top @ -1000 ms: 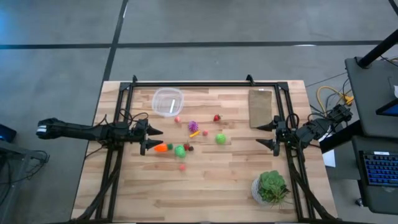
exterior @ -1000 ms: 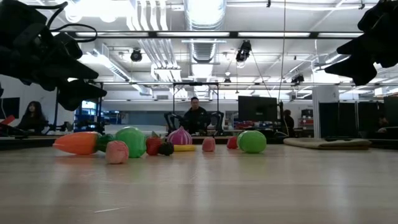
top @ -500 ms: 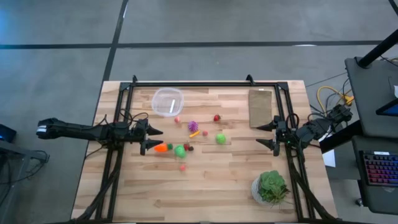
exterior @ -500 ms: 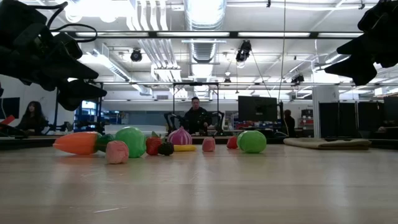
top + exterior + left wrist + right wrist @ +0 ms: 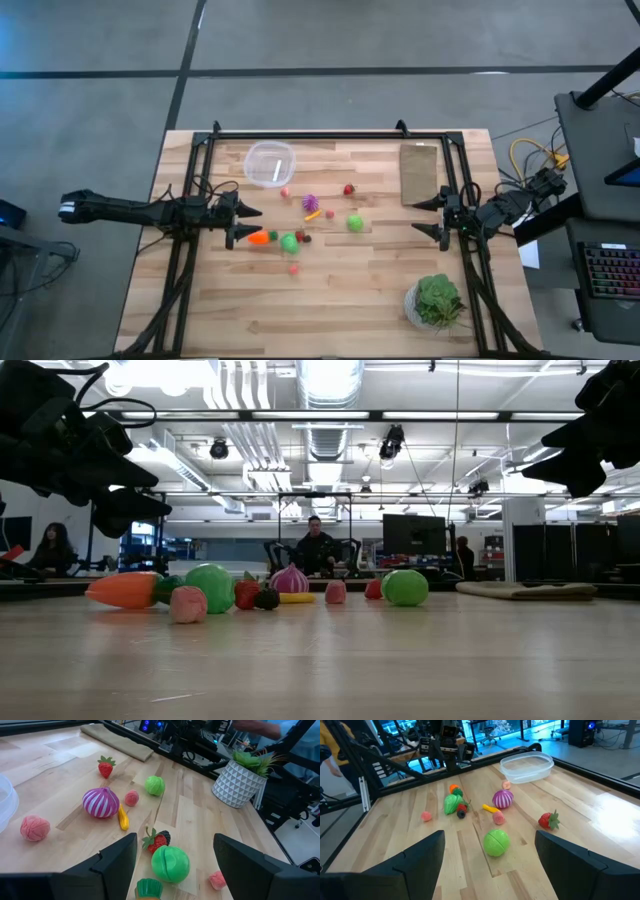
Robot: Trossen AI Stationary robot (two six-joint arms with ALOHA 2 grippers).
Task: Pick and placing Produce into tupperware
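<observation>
The produce lies scattered at the table's middle: an orange carrot [image 5: 258, 238], two green balls [image 5: 290, 241] [image 5: 355, 222], a purple striped piece [image 5: 310, 202], a strawberry [image 5: 348, 188], a yellow-orange bit [image 5: 313, 214] and small pink pieces [image 5: 293, 269]. The clear round tupperware [image 5: 270, 163] stands far left of them with nothing in it. My left gripper [image 5: 243, 225] hovers open just left of the carrot. At the right, my right gripper [image 5: 418, 218] hovers open, pointing at the produce. Both are clear of the table in the low view.
A flat tan cloth [image 5: 420, 172] lies at the far right. A leafy plant in a white pot [image 5: 435, 302] stands at the near right. Black frame bars [image 5: 330, 134] run along the far edge and both sides. People sit in the room beyond the table [image 5: 315, 545].
</observation>
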